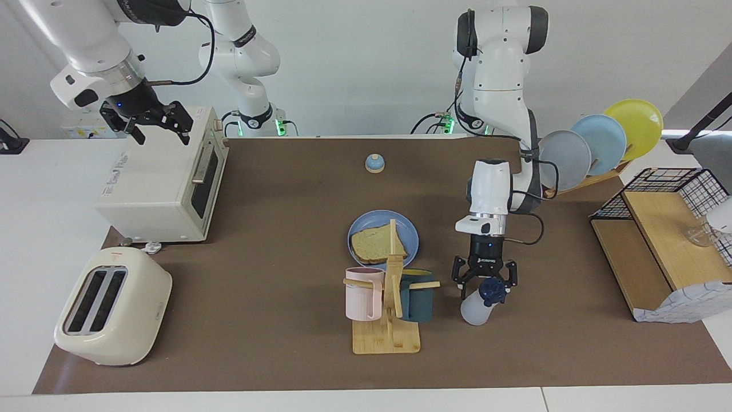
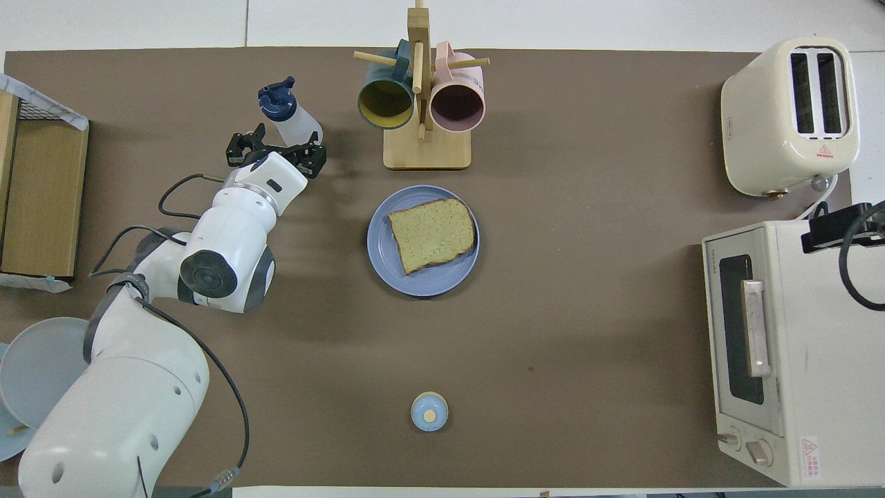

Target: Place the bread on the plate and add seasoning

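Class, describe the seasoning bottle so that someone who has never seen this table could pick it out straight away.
Start at the wooden mug rack holding a pink and a teal mug, farther from the robots than the plate of bread. Beside the rack, toward the left arm's end of the table, stands the seasoning bottle just in front of the open left claw. Its translucent whitish body and navy cap set it apart.
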Robot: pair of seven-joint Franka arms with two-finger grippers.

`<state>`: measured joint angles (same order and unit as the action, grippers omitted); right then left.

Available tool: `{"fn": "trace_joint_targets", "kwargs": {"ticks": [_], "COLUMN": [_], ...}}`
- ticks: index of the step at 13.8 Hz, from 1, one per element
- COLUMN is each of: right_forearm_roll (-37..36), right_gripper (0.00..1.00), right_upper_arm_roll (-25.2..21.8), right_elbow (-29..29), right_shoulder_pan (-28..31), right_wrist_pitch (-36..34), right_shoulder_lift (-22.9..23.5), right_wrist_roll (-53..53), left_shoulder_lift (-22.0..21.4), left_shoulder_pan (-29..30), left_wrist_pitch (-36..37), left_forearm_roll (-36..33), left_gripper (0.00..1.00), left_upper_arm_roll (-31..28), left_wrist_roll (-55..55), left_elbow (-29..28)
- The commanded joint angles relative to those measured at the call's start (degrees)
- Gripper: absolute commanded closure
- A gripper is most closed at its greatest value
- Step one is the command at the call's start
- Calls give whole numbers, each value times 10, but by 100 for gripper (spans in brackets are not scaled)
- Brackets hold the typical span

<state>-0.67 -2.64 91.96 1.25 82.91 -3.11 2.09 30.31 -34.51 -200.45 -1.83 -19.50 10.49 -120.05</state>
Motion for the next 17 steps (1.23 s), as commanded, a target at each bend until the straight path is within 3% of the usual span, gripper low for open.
{"fn": "trace_joint_targets", "kwargs": {"ticks": [1, 5, 8, 11, 17], "right_forearm_roll": [0, 0, 0, 0, 0], "right_gripper": [0, 0, 0, 0, 0], "right_upper_arm_roll": [3, 3, 3, 3, 3], "right_elbow": [8, 8, 8, 8, 8], "right_shoulder_pan": [8, 8, 8, 8, 8], "right_wrist_pitch": [8, 8, 7, 8, 8], "right_shoulder_lift": [-7, -7, -7, -7, -7], "right_wrist_roll": [14, 15, 15, 14, 14], "left_shoulder_lift": [-83, -144, -161, -205, -295], "left_shoulder_pan": [-6, -34, -50, -84, -123], "left_wrist_pitch": [-2, 1, 4, 128, 300], "left_forearm_roll": [-11, -10, -10, -10, -10], "left_gripper": [0, 0, 0, 0, 0], "left_upper_arm_roll": [-1, -1, 0, 0, 1], "left_wrist_roll": [4, 14, 37, 44, 52], "left_elbow": [-87, -150, -177, -174, -167]}}
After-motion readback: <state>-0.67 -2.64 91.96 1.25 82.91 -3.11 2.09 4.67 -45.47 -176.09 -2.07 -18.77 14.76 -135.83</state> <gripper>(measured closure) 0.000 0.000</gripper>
